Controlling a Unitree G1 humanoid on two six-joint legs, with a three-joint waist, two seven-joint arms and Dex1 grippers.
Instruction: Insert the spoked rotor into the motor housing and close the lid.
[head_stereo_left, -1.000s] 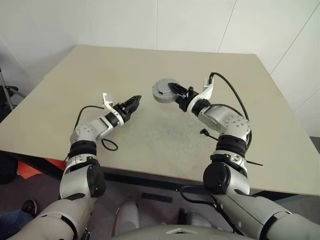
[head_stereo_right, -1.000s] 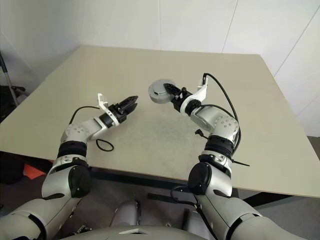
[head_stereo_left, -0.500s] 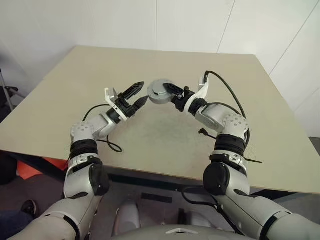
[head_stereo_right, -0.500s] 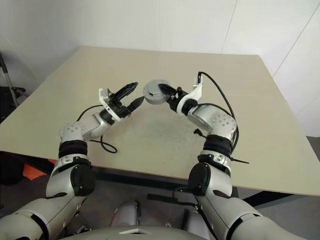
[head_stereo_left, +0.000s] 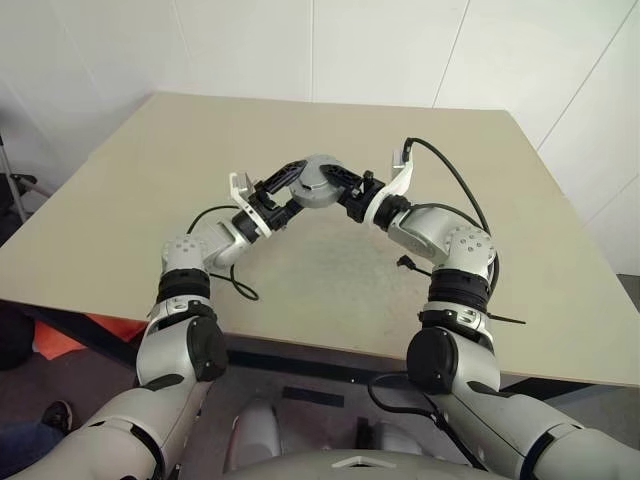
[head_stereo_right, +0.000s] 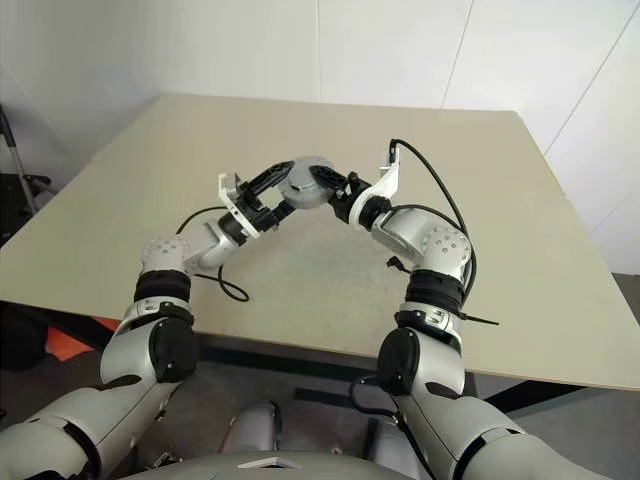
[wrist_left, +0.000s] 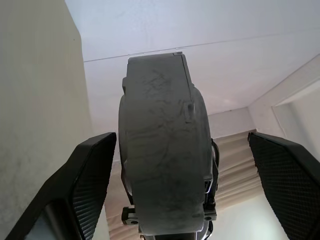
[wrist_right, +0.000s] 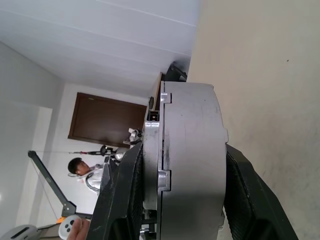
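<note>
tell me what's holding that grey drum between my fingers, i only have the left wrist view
observer: the right tool is shut on the motor housing, gripping it from the far side.
operator: is it sitting on the table
observer: no, it's held up in the air above the table.
operator: anyone close by
observer: the right wrist view shows a person well back in the room, not near the arms.
</note>
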